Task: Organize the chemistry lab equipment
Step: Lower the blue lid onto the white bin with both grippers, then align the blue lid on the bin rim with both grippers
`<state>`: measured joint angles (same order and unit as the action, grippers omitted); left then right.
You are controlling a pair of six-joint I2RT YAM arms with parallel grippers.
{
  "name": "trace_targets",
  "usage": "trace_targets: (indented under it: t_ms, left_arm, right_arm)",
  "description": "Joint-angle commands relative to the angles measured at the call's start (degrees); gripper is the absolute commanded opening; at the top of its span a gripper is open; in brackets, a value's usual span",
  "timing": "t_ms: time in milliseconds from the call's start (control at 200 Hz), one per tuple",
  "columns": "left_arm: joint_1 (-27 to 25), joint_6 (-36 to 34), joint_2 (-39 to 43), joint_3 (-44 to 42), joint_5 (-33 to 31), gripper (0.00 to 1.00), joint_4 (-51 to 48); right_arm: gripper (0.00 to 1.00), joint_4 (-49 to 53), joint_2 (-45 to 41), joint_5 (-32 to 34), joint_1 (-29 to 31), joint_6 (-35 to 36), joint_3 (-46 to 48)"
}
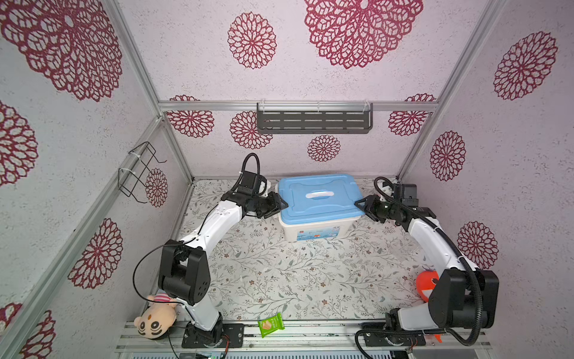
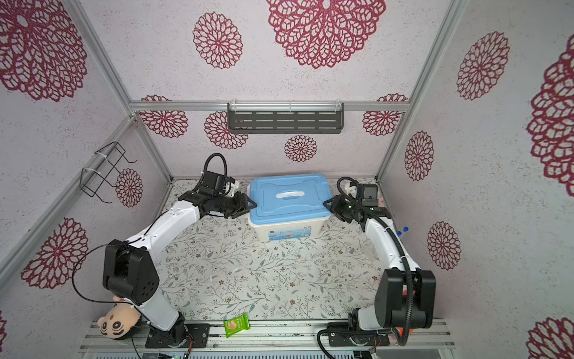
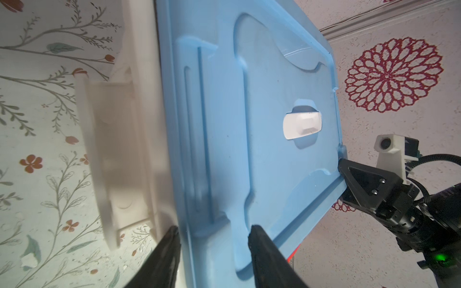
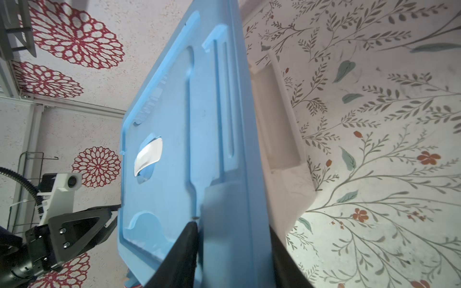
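A white storage box [image 1: 313,231] with a blue lid [image 1: 320,205] sits at the middle of the counter's [image 1: 279,279] back edge, both arms reaching in on it from opposite sides. The left tool [image 1: 281,205] is at the lid's left short edge, and the left wrist view shows one finger [image 3: 267,256] lying on top of the lid and the other outside its rim, straddling that edge. The right tool [image 1: 358,203] meets the lid's right short edge the same way, one finger [image 4: 182,251] on top and one outside the rim; whether it presses the lid or merely straddles it cannot be told. The lid's white handle [image 1: 319,195] lies flat in its recess. Of the lab equipment, only two blue-capped tubes [image 2: 405,229] show, in a top view, near the counter's right edge just beyond the right forearm, with little more than their caps visible. A tiger plush [image 1: 155,320] lies at the front-left corner, an orange plush [image 1: 425,284] at the front-right behind the right arm, and a green snack packet [image 1: 271,324] at the middle of the front edge.
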<state>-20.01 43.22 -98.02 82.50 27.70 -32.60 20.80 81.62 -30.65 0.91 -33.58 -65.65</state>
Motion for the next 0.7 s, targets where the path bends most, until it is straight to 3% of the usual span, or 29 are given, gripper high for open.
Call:
trace_targets:
  t_ms: [0, 250, 520, 696]
  left_arm:
    - [-0.3, 0.6, 1.4, -2.8, -4.6, 0.50, -3.8]
    - [-0.3, -0.8, 5.3, -5.1, -9.7, 0.52, -7.7]
    - [-0.2, -0.6, 5.2, -5.3, -8.0, 0.64, -6.3]
    - [-0.2, -1.5, 4.7, -4.1, -7.9, 0.65, -7.5]
  right_arm:
    - [0.43, 3.9, 0.0, 3.8, 0.3, 5.0, -1.5]
    - [0.47, 6.4, 0.5, 5.5, 0.5, 8.0, -2.7]
    - [0.49, 10.0, 3.4, 7.0, 1.5, 12.2, -5.7]
    - [0.45, 12.6, 5.7, 8.3, 2.6, 13.4, -9.4]
